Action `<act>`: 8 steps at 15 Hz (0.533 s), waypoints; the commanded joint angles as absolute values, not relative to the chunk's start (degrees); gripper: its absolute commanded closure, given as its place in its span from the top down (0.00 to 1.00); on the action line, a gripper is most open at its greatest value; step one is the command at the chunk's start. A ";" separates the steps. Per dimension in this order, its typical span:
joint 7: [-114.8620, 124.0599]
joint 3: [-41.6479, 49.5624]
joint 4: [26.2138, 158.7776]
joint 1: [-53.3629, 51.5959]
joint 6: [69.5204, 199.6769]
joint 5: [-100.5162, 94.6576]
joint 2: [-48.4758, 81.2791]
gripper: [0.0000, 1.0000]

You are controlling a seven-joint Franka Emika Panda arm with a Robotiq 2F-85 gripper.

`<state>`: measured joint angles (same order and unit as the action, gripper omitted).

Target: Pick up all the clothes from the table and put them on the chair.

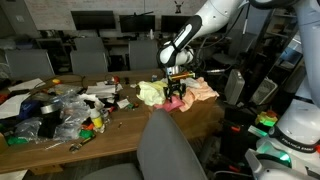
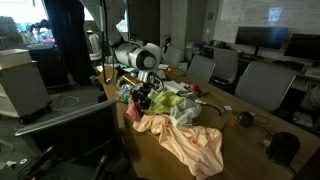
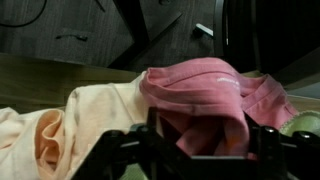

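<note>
A pink cloth (image 3: 195,90) fills the space between my gripper's (image 3: 203,150) fingers in the wrist view, and the fingers are still wide open, starting to close. A peach cloth (image 3: 70,120) lies beside it, spread near the table edge (image 2: 190,145). A pale yellow-green cloth (image 1: 150,93) lies next to them; it also shows in an exterior view (image 2: 182,110). In both exterior views the gripper (image 1: 178,97) (image 2: 140,100) points down into the clothes pile on the wooden table (image 1: 120,135). A grey chair (image 1: 170,150) stands at the table's near side.
Clutter of plastic bags and small items (image 1: 60,110) covers the table's other end. Office chairs (image 1: 90,55) (image 2: 265,85) line the far side. A dark round object (image 2: 285,148) sits near the table corner. Equipment (image 1: 285,130) stands by the robot base.
</note>
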<state>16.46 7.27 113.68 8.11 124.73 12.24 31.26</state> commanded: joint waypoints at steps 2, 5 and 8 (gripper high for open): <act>14.95 6.99 113.60 8.75 124.08 13.40 31.03 0.38; 15.34 7.16 114.22 8.55 123.94 13.18 30.25 0.16; 15.94 7.56 115.95 8.35 123.53 12.95 27.80 0.00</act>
